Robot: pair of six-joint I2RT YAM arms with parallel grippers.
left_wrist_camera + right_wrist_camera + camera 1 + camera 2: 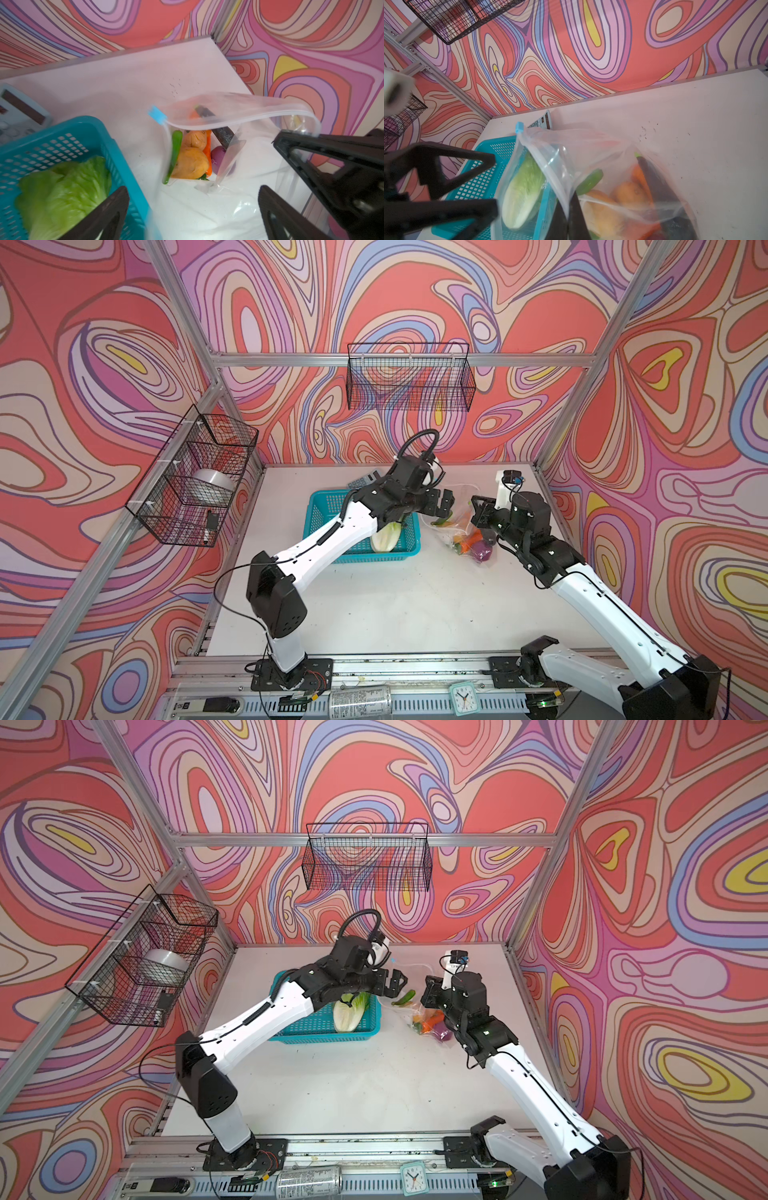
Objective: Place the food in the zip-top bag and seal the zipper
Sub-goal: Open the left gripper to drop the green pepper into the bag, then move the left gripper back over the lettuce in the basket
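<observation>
Hanging just above the mouth of the zip-top bag (459,529), the left gripper (441,506) has its jaws spread wide with nothing between them; in the left wrist view its two dark fingers (108,214) stand well apart on either side of the bag's opening; the right gripper (568,207) is pinched closed on the bag's rim, holding one side of the zipper strip (239,116) up so that the mouth gapes; the light-blue slider tab (157,115) sits at the end of the strip nearest the teal basket (328,506); the bag lies on the white counter (374,605) just beside the basket, between the two arms; inside it a green cucumber (175,153), blurred, runs along the wall just within the mouth; deeper in lie two tan potatoes (191,164) touching one another, an orange carrot (208,154) pressed against them, a round purple piece (218,155) and a dark long piece (220,129) with a green tip leaning across the others; the napa cabbage (351,1013) is not in the bag; it lies in the basket, partly under the left arm in both top views; a grey calculator (365,480) rests on the counter behind the basket
</observation>
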